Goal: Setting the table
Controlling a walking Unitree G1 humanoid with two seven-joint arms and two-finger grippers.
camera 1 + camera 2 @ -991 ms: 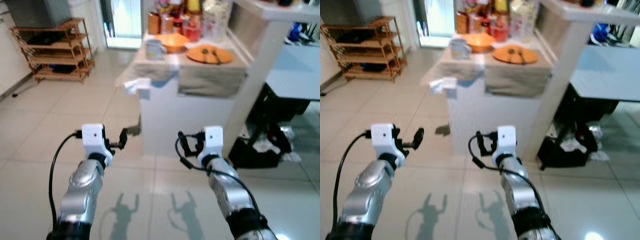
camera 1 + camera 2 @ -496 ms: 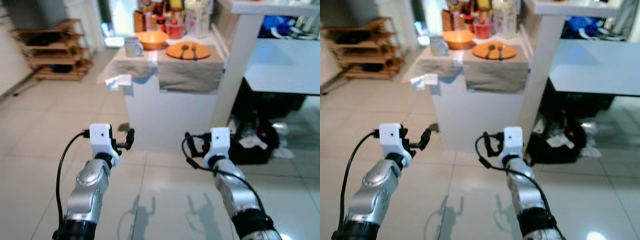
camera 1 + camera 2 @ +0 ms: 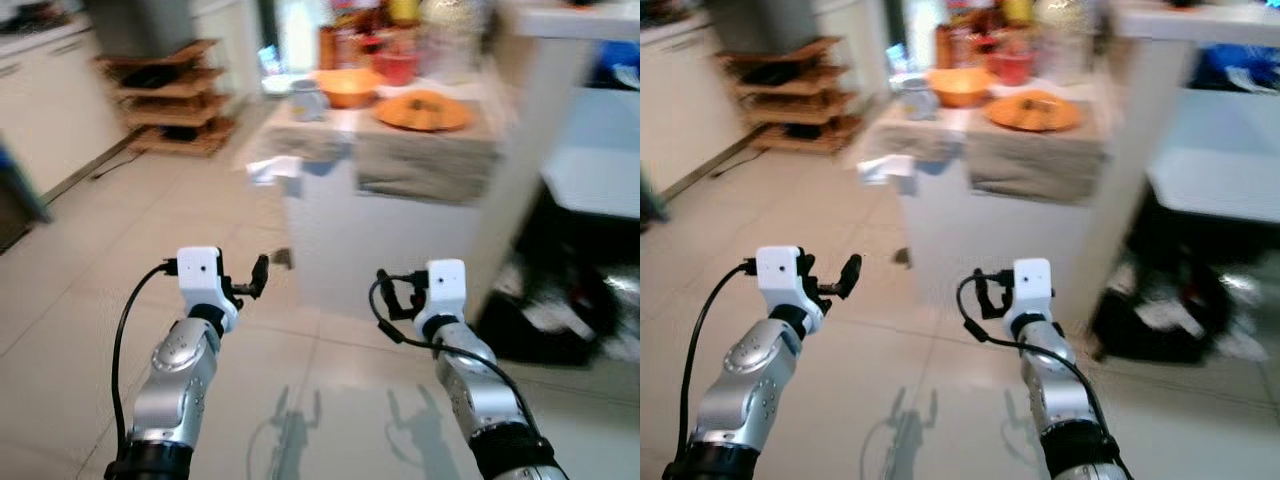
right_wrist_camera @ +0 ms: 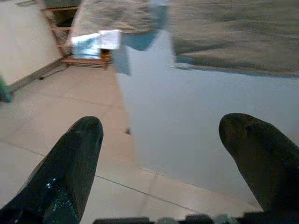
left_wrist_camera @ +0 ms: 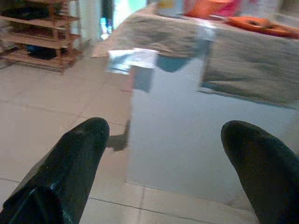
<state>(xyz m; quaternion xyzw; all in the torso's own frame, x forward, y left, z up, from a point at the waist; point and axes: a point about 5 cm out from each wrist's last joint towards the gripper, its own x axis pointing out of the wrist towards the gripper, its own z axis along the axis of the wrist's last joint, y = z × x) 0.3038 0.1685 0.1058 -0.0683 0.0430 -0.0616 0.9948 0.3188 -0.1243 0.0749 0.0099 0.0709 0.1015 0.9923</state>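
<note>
Swung leftward since the earlier frame, the head camera now puts the table (image 3: 400,230) ahead-right — its orange plate (image 3: 422,110), bowl (image 3: 345,85) and mug (image 3: 305,98) lie well beyond both raised grippers, left gripper (image 5: 163,140) and right gripper (image 4: 163,135), fingers spread, empty.

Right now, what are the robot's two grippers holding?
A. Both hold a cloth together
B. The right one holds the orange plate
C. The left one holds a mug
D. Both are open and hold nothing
D. In the wrist views the left gripper and the right gripper each have their black fingers wide apart, with only floor and the white table front between them; the orange plate lies on the table.
</note>
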